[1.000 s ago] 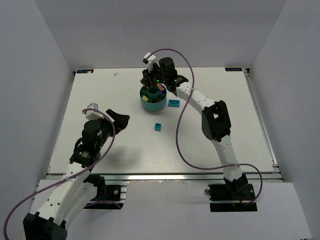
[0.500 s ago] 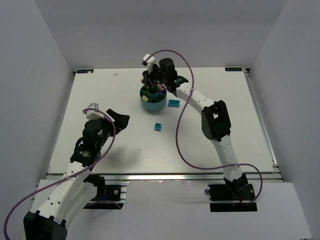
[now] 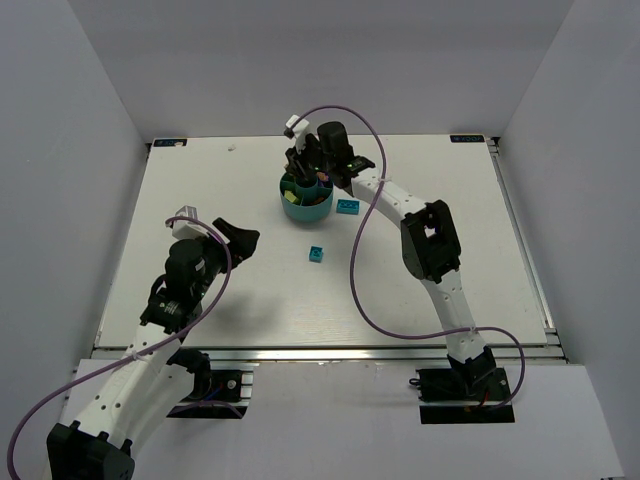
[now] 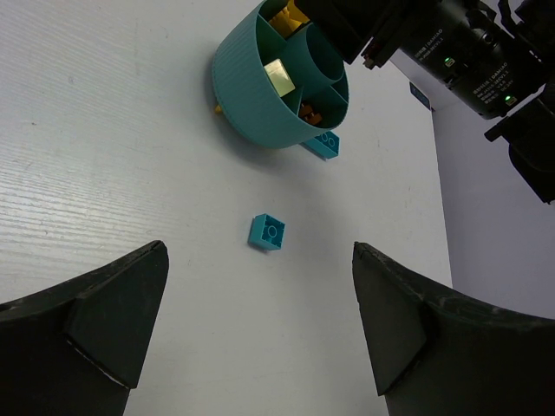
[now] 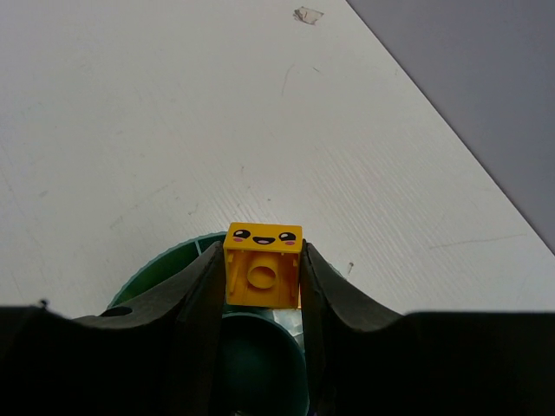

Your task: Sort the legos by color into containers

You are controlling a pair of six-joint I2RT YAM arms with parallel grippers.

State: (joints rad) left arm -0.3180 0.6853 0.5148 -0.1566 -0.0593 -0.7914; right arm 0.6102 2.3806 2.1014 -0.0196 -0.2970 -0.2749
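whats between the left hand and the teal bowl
One small teal brick, lying loose on the table; the left wrist view shows it between the left hand and the bowl.

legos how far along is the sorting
Done: a lime brick and orange bricks sit in compartments of the teal bowl. In hand: the right gripper holds a yellow smiley brick above the bowl. Left: two teal bricks on the table, one beside the bowl, one nearer the open left gripper.

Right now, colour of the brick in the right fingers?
Yellow plastic brick, printed smiley face; right wrist view.
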